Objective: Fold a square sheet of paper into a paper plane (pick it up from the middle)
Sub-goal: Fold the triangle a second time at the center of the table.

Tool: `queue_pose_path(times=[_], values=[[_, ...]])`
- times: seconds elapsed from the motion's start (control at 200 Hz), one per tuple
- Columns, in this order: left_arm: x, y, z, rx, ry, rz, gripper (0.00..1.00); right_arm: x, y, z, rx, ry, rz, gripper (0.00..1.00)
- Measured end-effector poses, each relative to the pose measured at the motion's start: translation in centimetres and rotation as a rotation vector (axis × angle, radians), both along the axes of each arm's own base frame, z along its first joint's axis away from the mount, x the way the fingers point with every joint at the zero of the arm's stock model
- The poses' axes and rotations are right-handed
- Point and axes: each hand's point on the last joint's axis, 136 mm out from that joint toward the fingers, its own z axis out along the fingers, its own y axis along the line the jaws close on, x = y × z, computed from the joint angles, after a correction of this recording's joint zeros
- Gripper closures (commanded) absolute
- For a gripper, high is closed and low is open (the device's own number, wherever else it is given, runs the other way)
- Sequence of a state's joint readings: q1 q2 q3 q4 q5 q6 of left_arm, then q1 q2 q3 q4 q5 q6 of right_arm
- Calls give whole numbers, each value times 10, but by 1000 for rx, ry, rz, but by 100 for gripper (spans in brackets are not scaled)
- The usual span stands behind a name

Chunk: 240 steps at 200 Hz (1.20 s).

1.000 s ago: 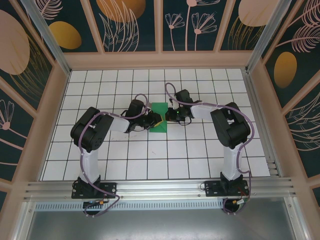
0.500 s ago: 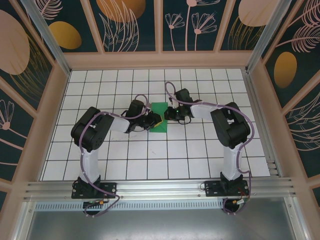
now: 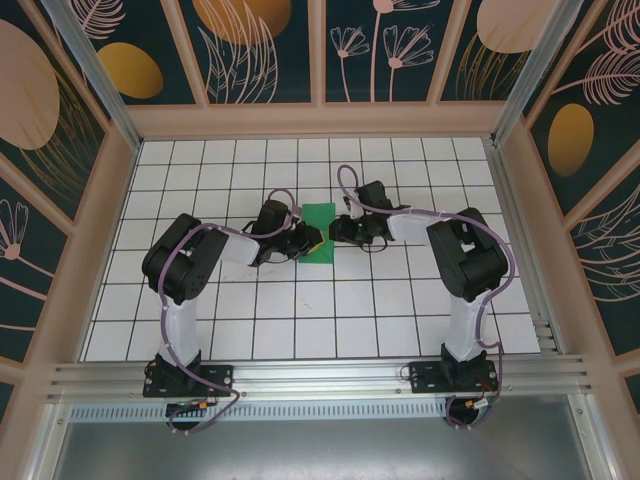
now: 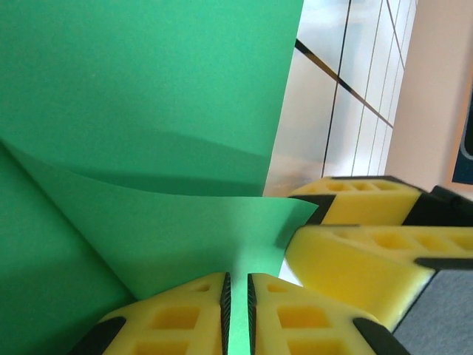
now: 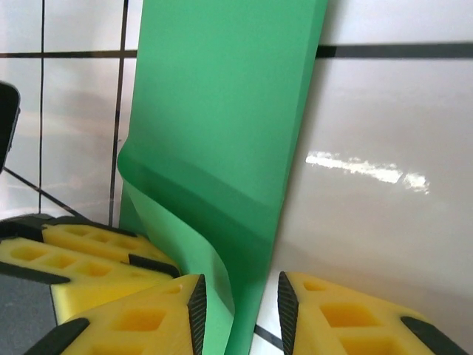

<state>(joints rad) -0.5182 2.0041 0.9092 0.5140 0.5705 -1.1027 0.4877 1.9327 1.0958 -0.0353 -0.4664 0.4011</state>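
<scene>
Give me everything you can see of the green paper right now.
The sheet of paper is thin, plain, matte bright green, and folded over itself, with overlapping layers and a soft curled bend at one end. It lies mid-table on the white grid, one end raised. The left hand is slightly open at its edge. Close by, the right hand is open with the curled edge between its jaws.

Top camera sat high at the near edge, looking down and forward over the white gridded counter [image 3: 200,310]. Left wrist camera rode behind the left yellow-padded claw [image 4: 236,290], very close, aimed low along the counter. Right wrist camera sat behind the right yellow-padded claw [image 5: 241,296], equally close, tilted down at the counter. All three shared the thin bright green paper sheet [image 3: 319,216]; each wrist view caught the other claw.
</scene>
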Motion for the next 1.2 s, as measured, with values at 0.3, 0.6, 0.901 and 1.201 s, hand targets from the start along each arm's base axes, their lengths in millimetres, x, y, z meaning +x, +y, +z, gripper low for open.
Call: queue_pose_path(times=[0.3, 0.6, 0.901, 1.201], values=[[1, 1, 0, -5, 4, 13, 82, -6, 3, -2, 35, 19, 12, 82], [1, 1, 0, -8, 6, 16, 82, 1, 5, 4, 33, -13, 17, 91], [2, 0, 2, -15, 1, 18, 80, 7, 5, -1, 10, -26, 13, 91], [2, 0, 2, -16, 0, 17, 80, 7, 4, -10, -5, -20, 22, 91]])
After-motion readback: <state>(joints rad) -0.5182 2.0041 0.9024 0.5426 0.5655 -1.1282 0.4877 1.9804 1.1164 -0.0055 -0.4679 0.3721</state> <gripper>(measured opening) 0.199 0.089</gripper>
